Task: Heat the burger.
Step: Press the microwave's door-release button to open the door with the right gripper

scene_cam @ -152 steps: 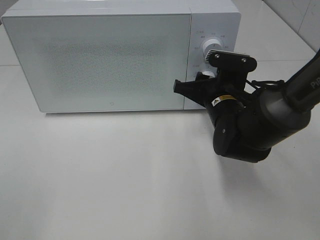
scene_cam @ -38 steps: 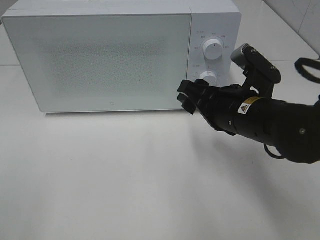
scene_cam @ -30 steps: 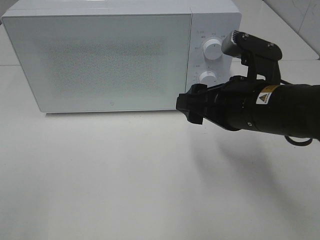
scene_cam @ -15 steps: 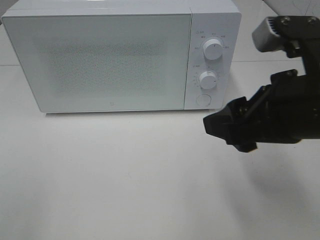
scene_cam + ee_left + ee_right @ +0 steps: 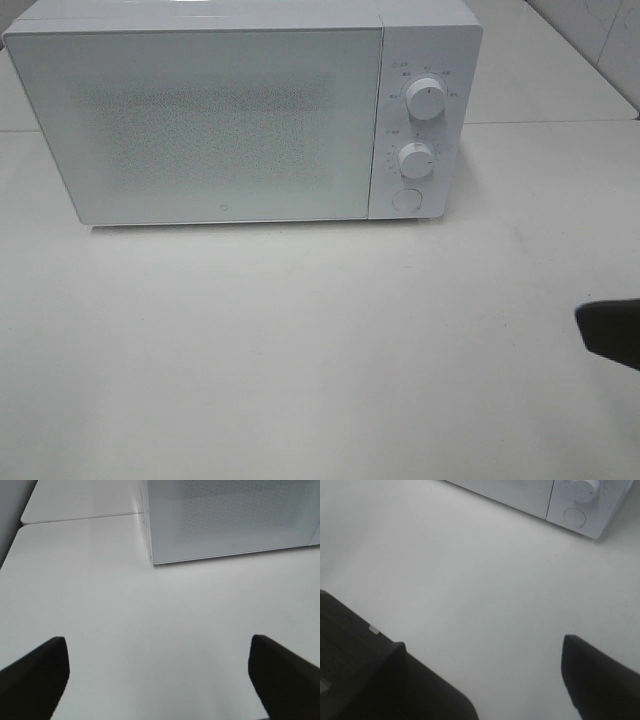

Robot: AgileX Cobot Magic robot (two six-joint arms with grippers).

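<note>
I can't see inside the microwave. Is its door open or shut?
Shut. The microwave door sits flat, level with the knob panel beside it, and no gap shows along its edges.

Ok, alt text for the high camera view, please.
A closed white microwave stands at the back of a white table, two knobs and a button on its right side. A dark bit of robot arm shows at the right edge.
</note>
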